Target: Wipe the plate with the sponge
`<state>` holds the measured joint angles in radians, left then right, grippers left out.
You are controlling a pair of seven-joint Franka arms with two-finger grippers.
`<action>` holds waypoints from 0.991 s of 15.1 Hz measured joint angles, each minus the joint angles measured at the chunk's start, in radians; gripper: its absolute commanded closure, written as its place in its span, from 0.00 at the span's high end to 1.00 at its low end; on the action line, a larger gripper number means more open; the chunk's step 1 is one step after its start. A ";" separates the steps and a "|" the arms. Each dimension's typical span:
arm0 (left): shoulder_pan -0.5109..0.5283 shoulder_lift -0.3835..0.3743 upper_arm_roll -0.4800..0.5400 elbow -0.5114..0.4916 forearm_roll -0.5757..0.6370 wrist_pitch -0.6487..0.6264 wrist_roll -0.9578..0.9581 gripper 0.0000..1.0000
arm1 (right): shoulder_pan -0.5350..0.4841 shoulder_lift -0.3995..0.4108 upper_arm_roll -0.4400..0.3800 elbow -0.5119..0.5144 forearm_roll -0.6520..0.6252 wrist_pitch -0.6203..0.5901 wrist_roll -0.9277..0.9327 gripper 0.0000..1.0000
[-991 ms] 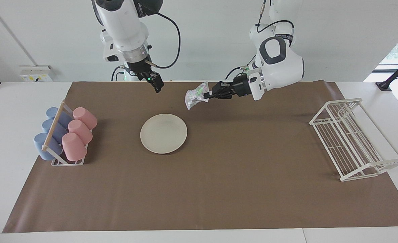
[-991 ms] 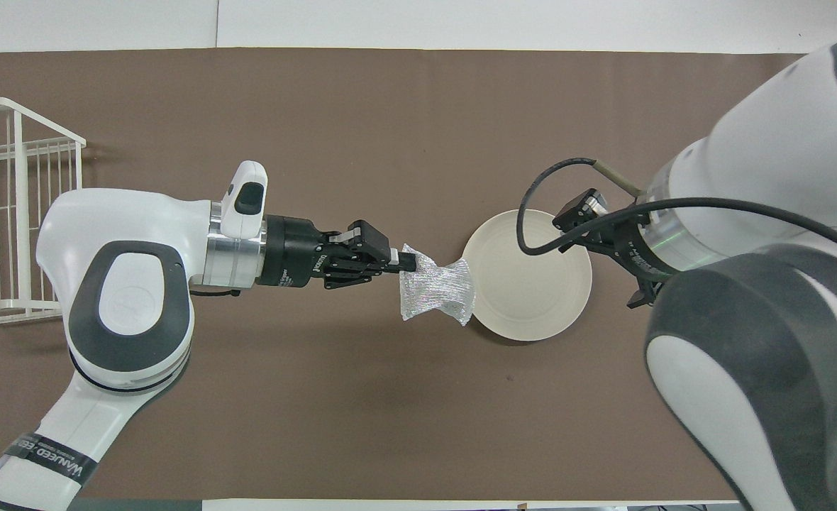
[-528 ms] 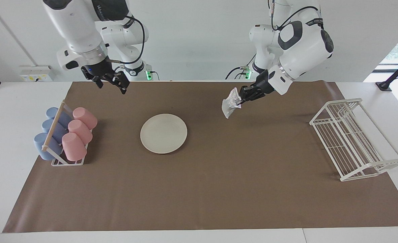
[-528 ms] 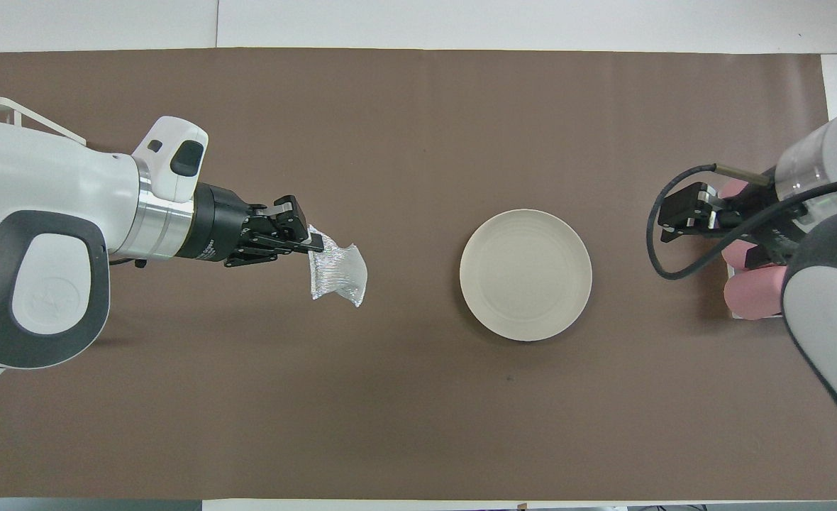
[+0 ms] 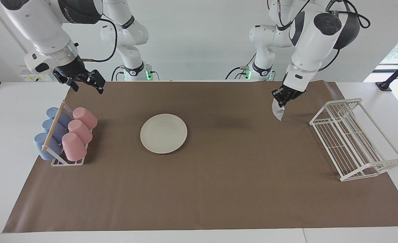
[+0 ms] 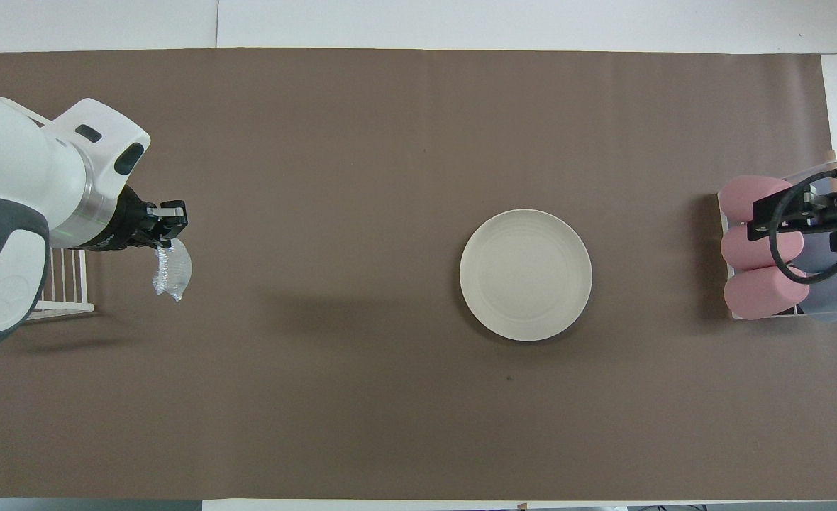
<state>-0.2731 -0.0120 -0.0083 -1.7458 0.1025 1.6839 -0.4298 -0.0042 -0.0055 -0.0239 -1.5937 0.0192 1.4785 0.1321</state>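
At the right arm's end of the table, the right gripper (image 5: 84,82) hangs with its jaws spread and nothing in them, over the brown mat (image 5: 199,189) near the rack of pink and blue cups (image 5: 65,135). The plate (image 5: 163,133) lies flat and bare on the mat around the middle of the table, well apart from both grippers. Toward the left arm's end, the left gripper (image 5: 283,98) is up in the air, pinching the top of the sponge (image 5: 277,113), which dangles over the mat beside the white wire rack (image 5: 352,140).
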 measured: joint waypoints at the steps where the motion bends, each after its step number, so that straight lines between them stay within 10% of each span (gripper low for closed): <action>1: 0.001 0.005 0.001 0.011 0.068 -0.009 -0.001 0.00 | 0.001 0.000 -0.001 0.000 0.000 0.000 0.000 1.00; 15: 0.094 0.286 0.004 0.120 0.877 0.053 -0.015 0.00 | 0.011 -0.007 -0.049 0.003 -0.064 0.024 -0.127 1.00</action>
<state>-0.1790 0.2738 -0.0039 -1.6256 0.9794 1.7371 -0.4448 0.0067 -0.0127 -0.0730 -1.5911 -0.0449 1.5025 0.0052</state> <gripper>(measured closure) 0.956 0.000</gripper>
